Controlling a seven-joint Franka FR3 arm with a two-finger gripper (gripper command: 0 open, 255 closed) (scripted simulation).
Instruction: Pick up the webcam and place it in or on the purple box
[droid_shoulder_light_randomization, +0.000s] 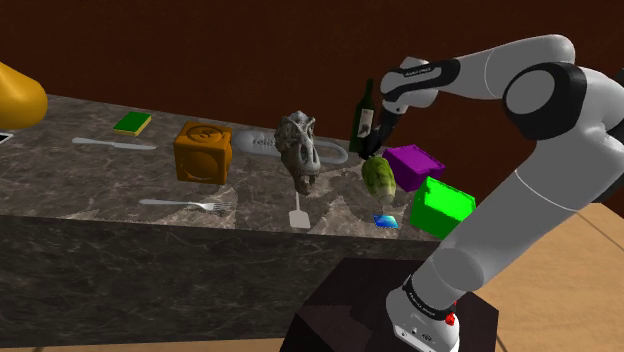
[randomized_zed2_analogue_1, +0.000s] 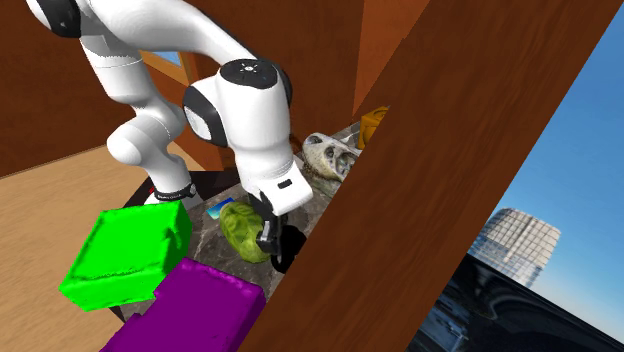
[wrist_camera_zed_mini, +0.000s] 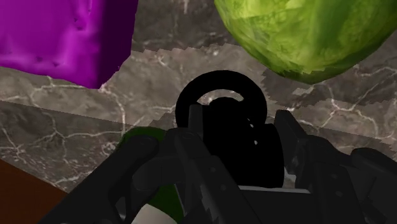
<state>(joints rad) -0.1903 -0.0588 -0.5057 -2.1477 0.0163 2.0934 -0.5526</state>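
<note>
The webcam (wrist_camera_zed_mini: 224, 121) is a black body with a ring on top, and my gripper (wrist_camera_zed_mini: 236, 156) is shut on it, one finger (wrist_camera_zed_mini: 191, 159) on each side. In the shoulder view the gripper (droid_shoulder_light_randomization: 381, 135) hangs above the counter in front of a dark wine bottle (droid_shoulder_light_randomization: 366, 112). It is just left of the purple box (droid_shoulder_light_randomization: 413, 163). In the wrist view the purple box (wrist_camera_zed_mini: 63, 35) lies ahead and to one side of the webcam, not under it. In the second exterior view the gripper (randomized_zed2_analogue_1: 276, 240) hangs beyond the purple box (randomized_zed2_analogue_1: 195, 305).
A green leafy cabbage (droid_shoulder_light_randomization: 378, 173) lies close below the gripper, and a bright green box (droid_shoulder_light_randomization: 440, 205) stands beside the purple one. A grey dinosaur skull (droid_shoulder_light_randomization: 300, 150), an orange cube (droid_shoulder_light_randomization: 203, 152), a fork (droid_shoulder_light_randomization: 185, 205) and a blue card (droid_shoulder_light_randomization: 386, 221) also lie on the marble counter (droid_shoulder_light_randomization: 100, 180).
</note>
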